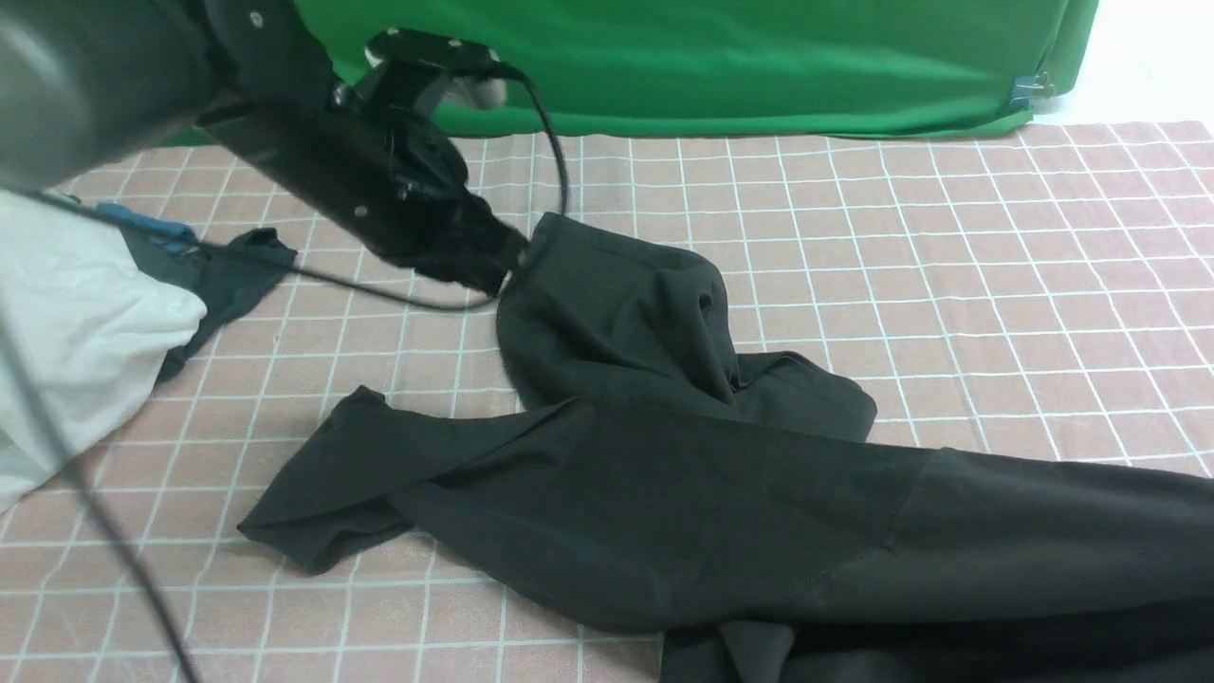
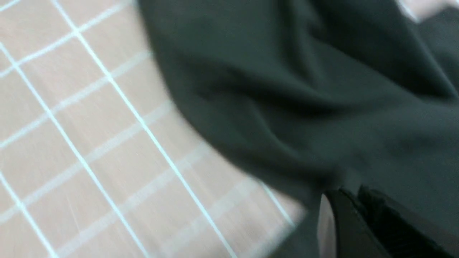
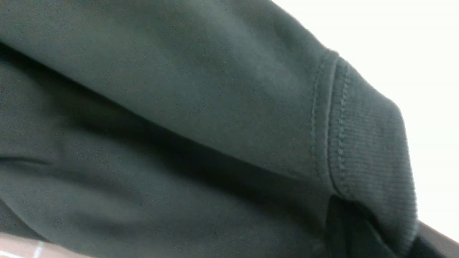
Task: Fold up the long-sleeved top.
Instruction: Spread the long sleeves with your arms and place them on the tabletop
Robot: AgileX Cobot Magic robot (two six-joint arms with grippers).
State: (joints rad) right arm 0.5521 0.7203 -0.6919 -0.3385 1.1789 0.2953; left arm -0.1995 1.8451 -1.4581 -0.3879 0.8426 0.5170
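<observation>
The long-sleeved top [image 1: 664,493] is spread, rumpled, across the centre and near right of the checked cloth [image 1: 948,285]. One sleeve is laid out to the near left, and the other is run off the right edge of the front view. No fold is made yet: the body is bunched and twisted, so flattening and every fold are judged to remain.

The left gripper [image 1: 507,270] is moving above the garment's far corner. Whether its jaws are parted or clamped cannot be told, as the left wrist view is blurred. The right gripper [image 3: 380,247] is closed and is judged to pinch the top at the ribbed cuff [image 3: 369,143].

A white bundle [image 1: 76,332] and a smaller dark cloth [image 1: 228,275] are seen at the far left, apart from the top.
</observation>
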